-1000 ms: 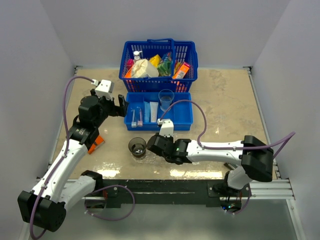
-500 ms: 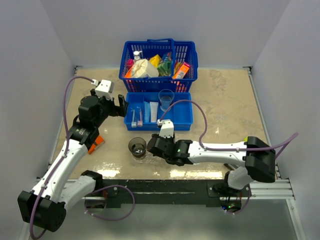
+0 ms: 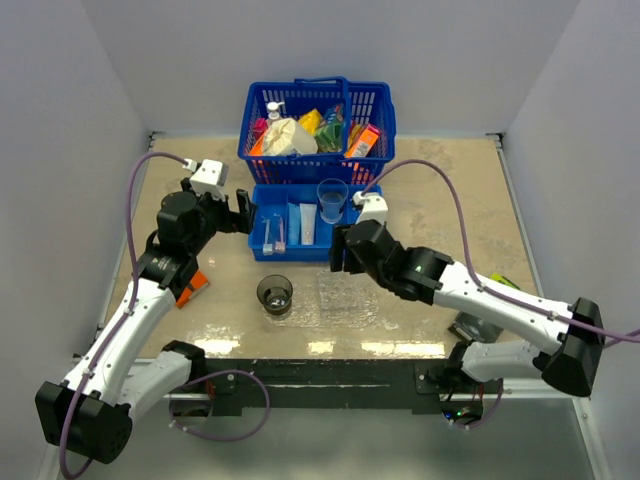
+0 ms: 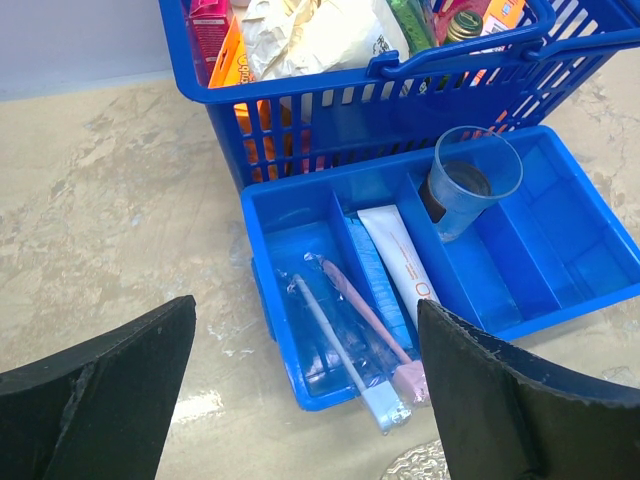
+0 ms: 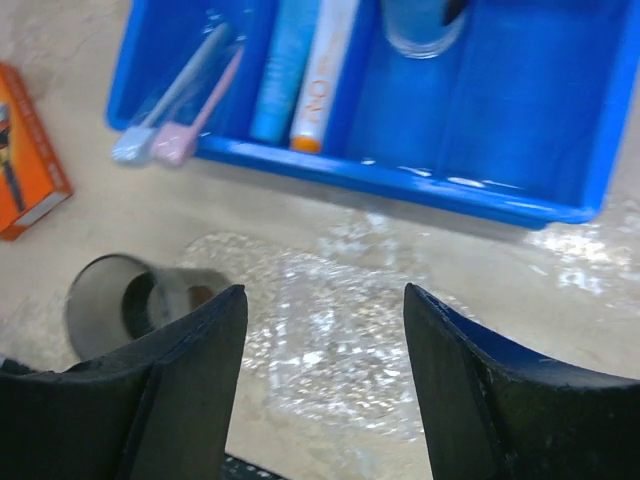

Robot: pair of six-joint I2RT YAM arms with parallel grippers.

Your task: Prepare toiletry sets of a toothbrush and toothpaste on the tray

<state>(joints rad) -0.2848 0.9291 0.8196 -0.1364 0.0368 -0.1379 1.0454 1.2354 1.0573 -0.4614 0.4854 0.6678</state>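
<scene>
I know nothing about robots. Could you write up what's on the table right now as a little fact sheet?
Toothbrushes: two, in the blue bin, leftmost compartment
Toothpaste: two tubes, in the next compartment
Tray: clear, no brush or tube on it
Smoky cup: on the tray's left end
Left end effector: open, empty
Right end effector: open, empty, near the bin's front wall

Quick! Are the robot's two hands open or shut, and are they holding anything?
Left gripper: open, holding nothing.
Right gripper: open, holding nothing.
</scene>
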